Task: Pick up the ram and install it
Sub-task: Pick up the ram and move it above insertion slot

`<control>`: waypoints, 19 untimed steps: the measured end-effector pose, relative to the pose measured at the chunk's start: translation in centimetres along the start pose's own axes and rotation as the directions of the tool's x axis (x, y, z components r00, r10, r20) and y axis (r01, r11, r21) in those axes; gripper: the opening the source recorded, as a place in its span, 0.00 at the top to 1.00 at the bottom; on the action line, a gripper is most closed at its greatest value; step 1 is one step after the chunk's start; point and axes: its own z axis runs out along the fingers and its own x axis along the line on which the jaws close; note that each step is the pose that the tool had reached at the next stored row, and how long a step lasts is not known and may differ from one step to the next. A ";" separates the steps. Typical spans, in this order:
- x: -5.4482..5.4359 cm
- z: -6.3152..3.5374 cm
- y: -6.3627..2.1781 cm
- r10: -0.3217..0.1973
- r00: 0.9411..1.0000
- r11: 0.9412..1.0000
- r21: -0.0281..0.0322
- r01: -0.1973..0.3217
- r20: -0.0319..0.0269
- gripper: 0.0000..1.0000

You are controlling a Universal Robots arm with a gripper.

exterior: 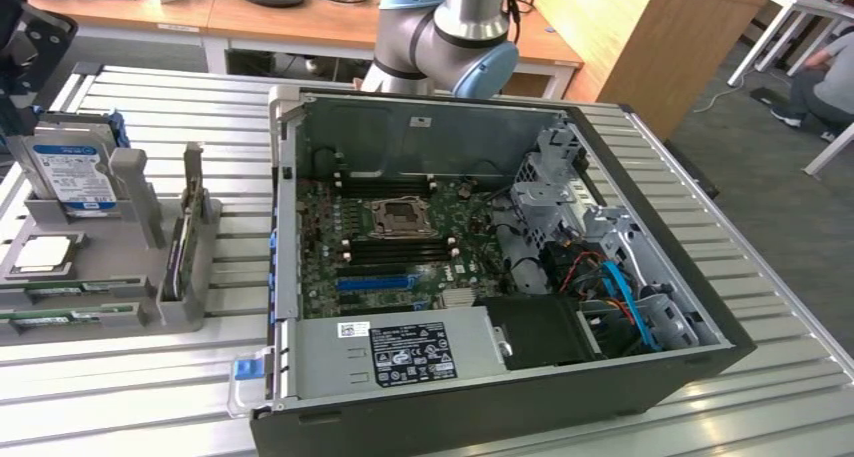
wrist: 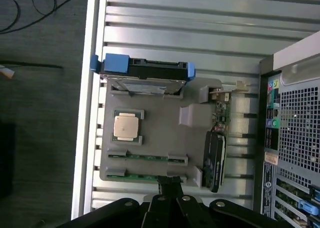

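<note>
Standing on edge in a grey holder (wrist: 165,133), the ram (wrist: 142,176) was held upright, probably so its top edge was free for pinching. Its long axis ran along the holder's edge nearest the gripper (wrist: 169,182), parallel to a second stick (wrist: 147,157). The gripper, jaws pressed together and empty, hung high above the holder.

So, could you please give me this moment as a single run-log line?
gripper: shut, high above the holder | ram: in grey holder, not yet picked | computer case: open
</note>
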 end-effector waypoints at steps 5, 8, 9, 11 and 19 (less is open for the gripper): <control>0.0 0.00 0.00 -0.065 0.998 0.998 -0.001 0.065 -0.003 0.89; 0.0 0.01 0.00 -0.106 0.994 0.994 -0.002 0.106 -0.005 0.89; 0.0 0.01 0.00 -0.120 0.993 0.993 -0.003 0.120 -0.006 0.89; 0.0 0.01 0.00 -0.147 0.989 0.989 -0.003 0.147 -0.007 0.89; 0.0 0.02 0.00 -0.267 0.964 0.964 -0.006 0.267 -0.013 0.89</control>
